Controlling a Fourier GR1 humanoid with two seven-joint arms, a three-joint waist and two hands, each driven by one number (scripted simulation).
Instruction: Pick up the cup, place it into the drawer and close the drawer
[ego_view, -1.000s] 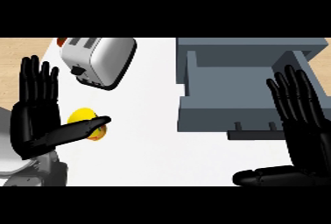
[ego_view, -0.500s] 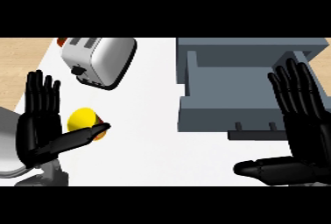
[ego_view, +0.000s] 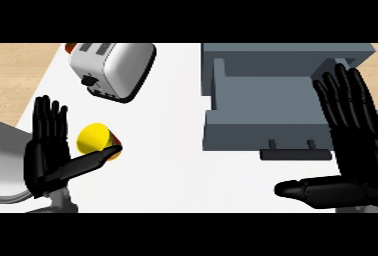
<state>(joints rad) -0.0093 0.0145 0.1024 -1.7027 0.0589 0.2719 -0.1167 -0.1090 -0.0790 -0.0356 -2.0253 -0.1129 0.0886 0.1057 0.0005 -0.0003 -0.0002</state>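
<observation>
**Inspector A:** White counter (ego_view: 170, 165) filled most of the head view, with a strip of wooden floor at its upper left. What stood on it?

**Inspector B:** 3 items were noted. A silver toaster (ego_view: 112, 67) sat at the upper left. A grey drawer (ego_view: 269, 100) stood pulled open at the upper right, its dark handle (ego_view: 294, 153) facing the lower edge. A yellow cup (ego_view: 96, 138) stood upright on the counter at the left, well apart from the drawer.

**Inspector A:** And the hands?

**Inspector B:** The left hand (ego_view: 46, 160) was beside the cup, fingers straight and pointing up, thumb stretched out under the cup's lower edge. Whether the thumb touched the cup could not be told; nothing was curled round it. The right hand (ego_view: 353, 150) showed at the right edge, fingers straight and spread over the drawer's right side, thumb pointing left. It held nothing.
</observation>
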